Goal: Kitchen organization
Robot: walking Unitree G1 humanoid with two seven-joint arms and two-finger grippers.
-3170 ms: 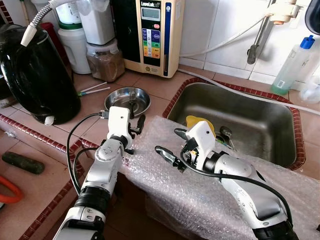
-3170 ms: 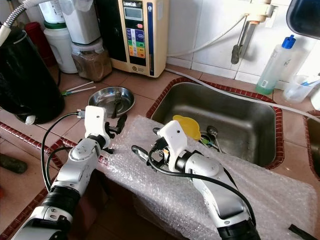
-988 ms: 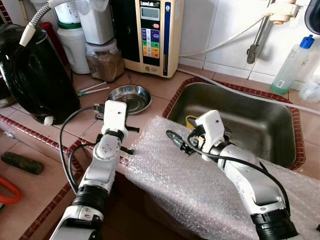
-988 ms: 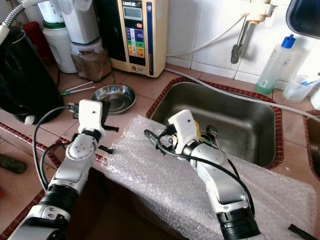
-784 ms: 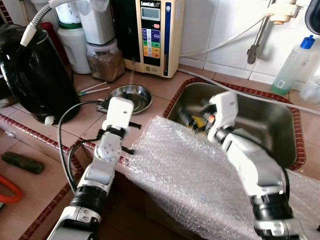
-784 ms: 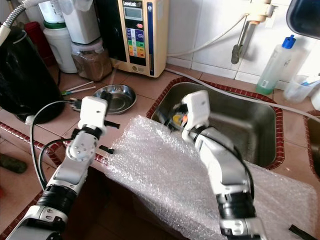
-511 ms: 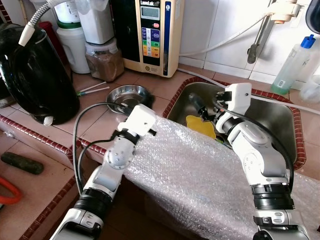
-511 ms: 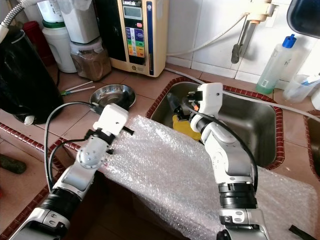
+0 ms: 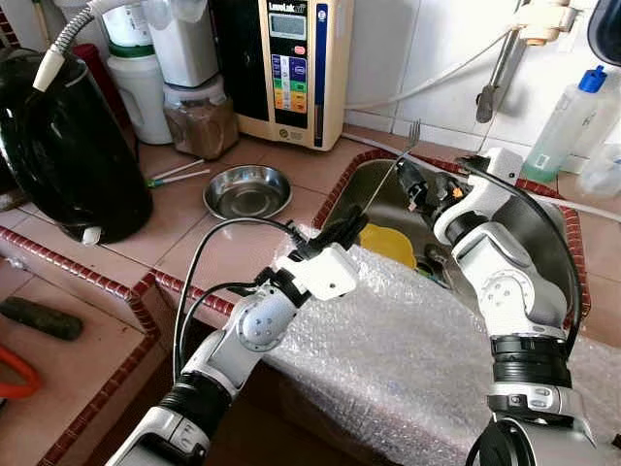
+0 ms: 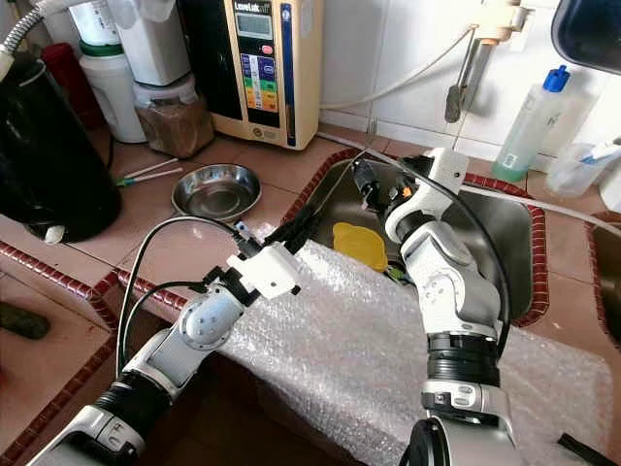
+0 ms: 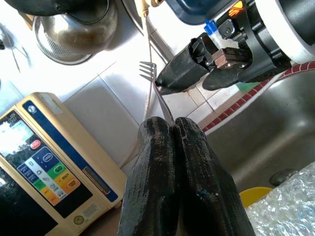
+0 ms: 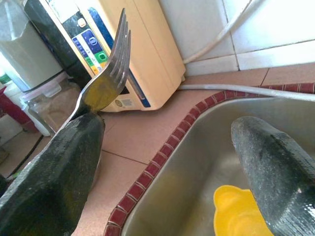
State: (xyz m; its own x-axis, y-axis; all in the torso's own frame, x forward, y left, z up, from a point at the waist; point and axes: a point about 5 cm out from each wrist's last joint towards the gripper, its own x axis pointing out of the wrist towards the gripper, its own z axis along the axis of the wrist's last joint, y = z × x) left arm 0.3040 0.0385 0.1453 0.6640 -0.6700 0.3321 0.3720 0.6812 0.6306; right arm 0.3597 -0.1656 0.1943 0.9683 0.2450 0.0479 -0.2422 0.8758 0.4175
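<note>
the left gripper [image 9: 355, 222] is clenched on a fork [image 9: 392, 167], held tines up above the near edge of the sink [image 9: 543, 233]. the right gripper [image 9: 419, 184], fingers spread, is just beside the fork. the fork seems lifted but not yet stored. left of the sink, a tiled counter [image 9: 194, 238] carries a steel bowl [image 9: 246, 190].

White wall tiles [image 9: 417, 39] are catching bright, even light behind a counter [image 9: 184, 238] of terracotta tiles edged in dark red trim. A steel sink [image 10: 505, 248] is sitting sunk into the counter, with a tap [image 9: 500, 68] hanging from the wall above it. Lower down, a terracotta floor [image 9: 58, 379] is showing beside the counter.
</note>
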